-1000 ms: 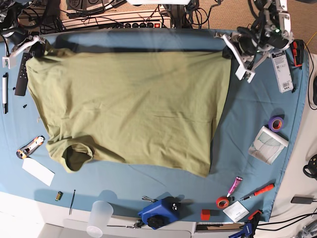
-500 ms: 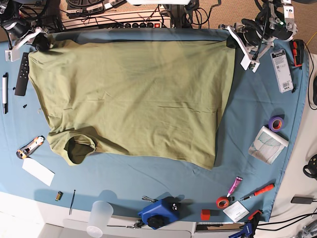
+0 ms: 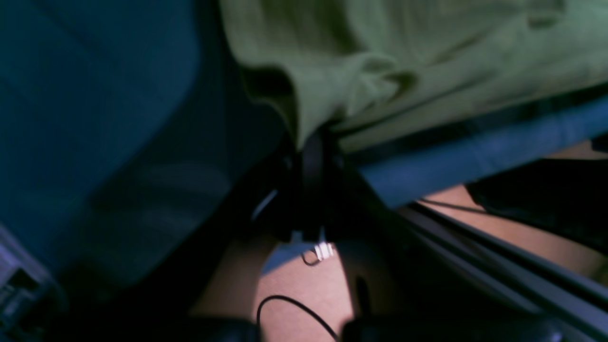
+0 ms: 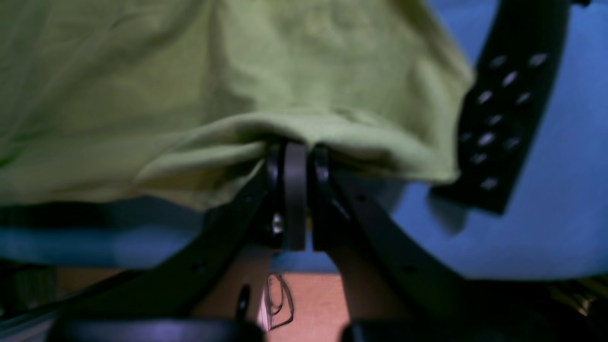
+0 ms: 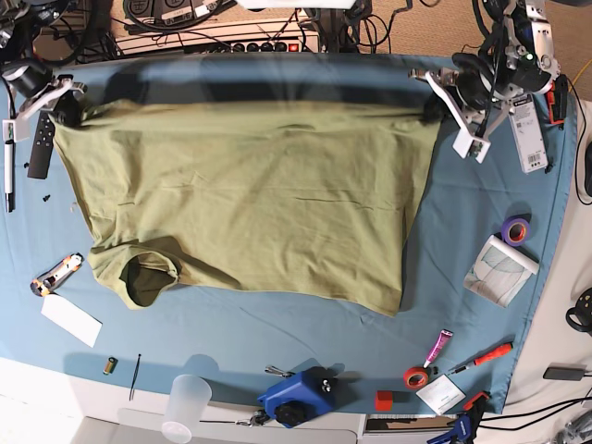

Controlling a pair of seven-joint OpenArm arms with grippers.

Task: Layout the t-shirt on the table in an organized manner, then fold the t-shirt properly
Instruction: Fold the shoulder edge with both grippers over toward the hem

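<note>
In the left wrist view the left gripper point(image 3: 313, 156) stays clamped on the t-shirt point(image 3: 427, 61), the right wrist view shows the right gripper point(image 4: 295, 156) pinching its hem likewise, and the base view (top edge dropped slightly since) shows it stretched over the table point(image 5: 481, 240), nearly laid out.

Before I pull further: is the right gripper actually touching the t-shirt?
Touching. The right wrist view shows the right gripper shut on the t-shirt's hem.
</note>
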